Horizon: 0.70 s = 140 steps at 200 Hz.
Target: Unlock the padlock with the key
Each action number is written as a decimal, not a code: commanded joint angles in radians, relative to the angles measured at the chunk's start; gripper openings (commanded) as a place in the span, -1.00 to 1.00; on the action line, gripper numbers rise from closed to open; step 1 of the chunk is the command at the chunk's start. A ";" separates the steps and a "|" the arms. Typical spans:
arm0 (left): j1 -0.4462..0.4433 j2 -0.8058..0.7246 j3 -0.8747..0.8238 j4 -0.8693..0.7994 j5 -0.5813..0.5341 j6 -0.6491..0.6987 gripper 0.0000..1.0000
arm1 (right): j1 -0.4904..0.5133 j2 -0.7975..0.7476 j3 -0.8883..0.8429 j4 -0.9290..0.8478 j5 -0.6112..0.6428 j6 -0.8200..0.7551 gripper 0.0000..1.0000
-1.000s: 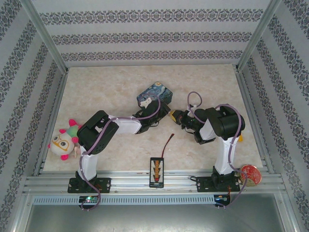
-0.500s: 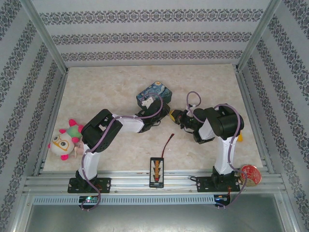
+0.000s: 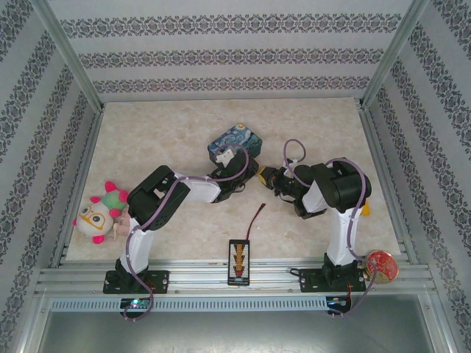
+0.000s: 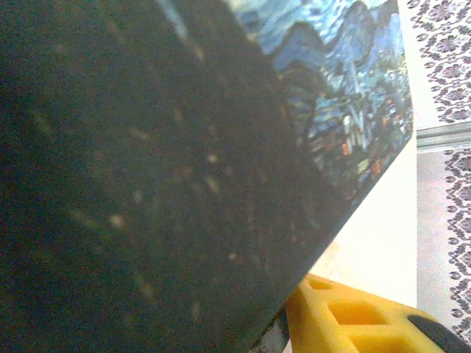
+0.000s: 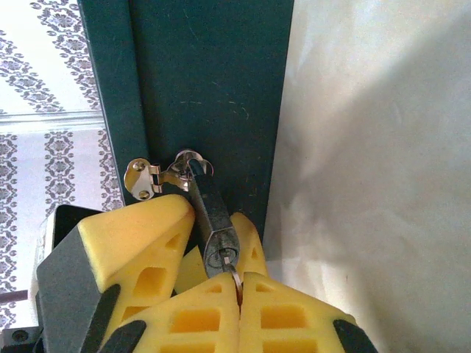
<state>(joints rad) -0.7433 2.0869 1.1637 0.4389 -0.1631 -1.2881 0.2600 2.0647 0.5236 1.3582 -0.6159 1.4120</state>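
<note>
Showing the bench (image 3: pixel 162 132) under the blue tin (image 3: pixel 234 141), left end effector (image 5: pixel 217 220) part-open, fingers flanking the padlock (image 5: pixel 212 209) on the tin's hasp — grip unclear — right end effector (image 5: pixel 239 283) clamped on the key (image 5: pixel 233 275) at the keyhole.

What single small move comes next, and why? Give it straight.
Probably close the left gripper on the padlock to steady it before turning the key. Its tip sits in the keyhole of the padlock, pinched in shut jaws, while the left gripper brackets the lock hanging from the hasp on the tin.
</note>
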 commanded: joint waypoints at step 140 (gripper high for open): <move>-0.002 0.031 -0.108 0.254 0.123 -0.016 -1.00 | 0.015 -0.017 0.062 0.028 0.024 0.116 -1.00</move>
<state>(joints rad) -0.7315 2.1128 1.0954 0.6521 -0.1421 -1.3106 0.2634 2.0651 0.5449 1.3354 -0.6159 1.4883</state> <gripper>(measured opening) 0.134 0.049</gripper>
